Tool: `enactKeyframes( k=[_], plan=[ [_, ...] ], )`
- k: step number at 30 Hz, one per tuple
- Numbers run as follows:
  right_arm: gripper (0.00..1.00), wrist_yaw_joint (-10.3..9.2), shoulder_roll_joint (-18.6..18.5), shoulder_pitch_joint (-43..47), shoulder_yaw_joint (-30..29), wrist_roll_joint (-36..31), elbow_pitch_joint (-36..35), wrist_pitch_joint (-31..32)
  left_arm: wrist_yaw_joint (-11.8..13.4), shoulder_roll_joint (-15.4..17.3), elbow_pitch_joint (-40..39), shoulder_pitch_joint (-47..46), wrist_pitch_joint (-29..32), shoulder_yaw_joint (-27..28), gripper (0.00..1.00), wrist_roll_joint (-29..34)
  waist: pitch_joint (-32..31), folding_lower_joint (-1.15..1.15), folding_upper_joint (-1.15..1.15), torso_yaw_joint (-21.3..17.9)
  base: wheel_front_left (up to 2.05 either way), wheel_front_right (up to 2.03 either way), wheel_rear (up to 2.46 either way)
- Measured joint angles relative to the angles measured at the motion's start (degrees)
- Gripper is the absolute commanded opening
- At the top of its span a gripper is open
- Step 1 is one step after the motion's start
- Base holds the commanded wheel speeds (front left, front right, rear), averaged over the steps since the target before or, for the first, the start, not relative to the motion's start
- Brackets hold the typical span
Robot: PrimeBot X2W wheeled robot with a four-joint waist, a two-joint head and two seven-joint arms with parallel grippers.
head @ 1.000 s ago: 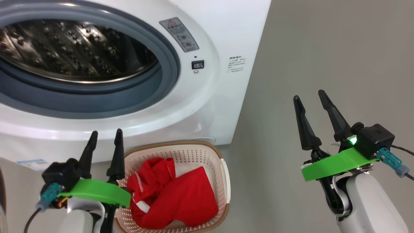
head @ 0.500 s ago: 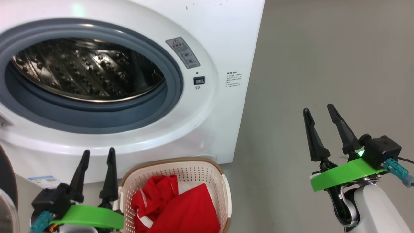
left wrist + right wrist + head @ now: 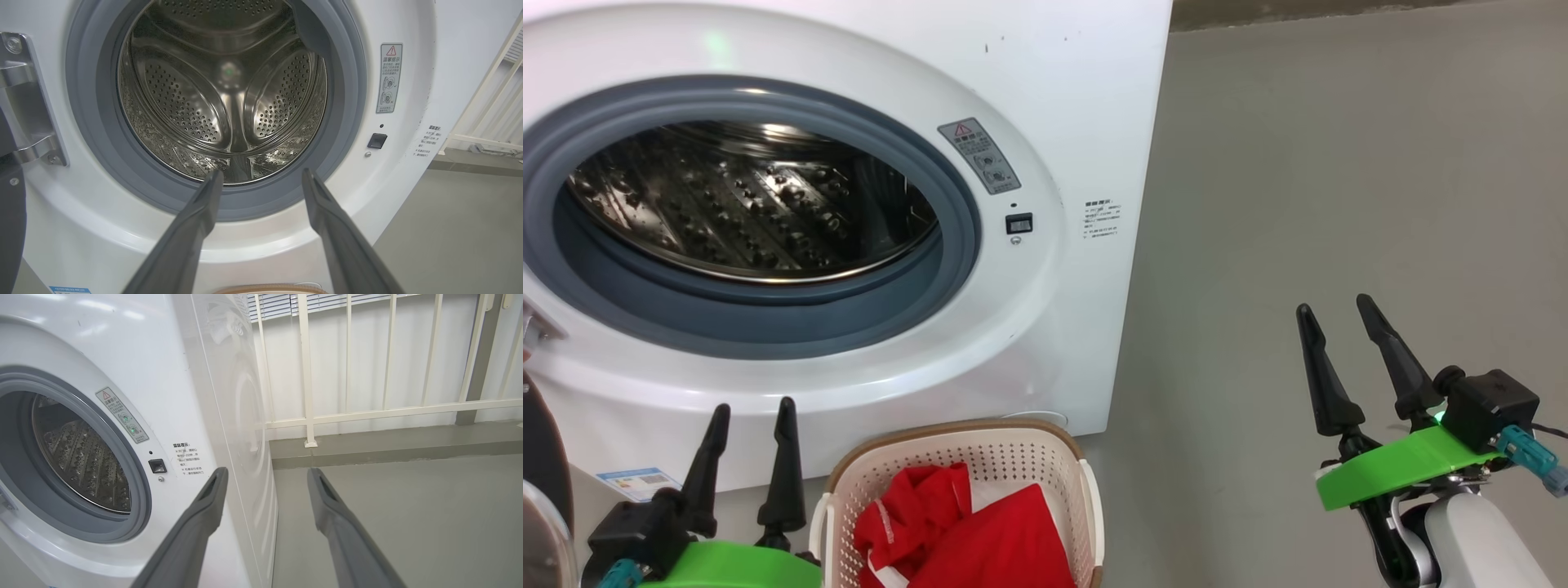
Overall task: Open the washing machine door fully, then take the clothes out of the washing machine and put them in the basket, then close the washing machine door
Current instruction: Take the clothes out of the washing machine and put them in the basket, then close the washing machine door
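The white washing machine (image 3: 1054, 122) stands open, and its steel drum (image 3: 229, 94) shows no clothes inside. A dark edge of the washing machine door (image 3: 538, 445) hangs swung out at the far left, on a metal hinge (image 3: 24, 102). On the floor below the opening, the cream basket (image 3: 964, 437) holds the red clothes (image 3: 988, 543). My left gripper (image 3: 753, 407) is open just left of the basket, fingers pointing at the drum's lower rim (image 3: 262, 173). Out to the right over bare floor, my right gripper (image 3: 1334, 305) is open and empty, beside the machine's front corner (image 3: 266, 471).
Grey floor (image 3: 1339, 204) stretches to the right of the machine. A white railing (image 3: 306, 375) on a low grey ledge (image 3: 388, 445) runs behind that floor. A black latch slot (image 3: 1019, 223) sits on the machine's front right of the opening.
The head view has shifted, so the machine, basket and grippers sit lower in the picture. Both grippers stay open, and the clothes lie in the basket as before.
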Motion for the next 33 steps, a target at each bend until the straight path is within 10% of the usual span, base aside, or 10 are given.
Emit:
enactKeyframes(
  k=[33],
  plan=[
    [1.0, 0.0, -0.1, 0.1, -0.2, 0.1, 0.8, 0.0, 0.0, 0.0, -1.1, 0.0, 0.0, 1.3, 1.0, 1.0, 0.2, 0.0, 0.0, -0.2, -0.8, 0.8, 0.0]
  ],
)
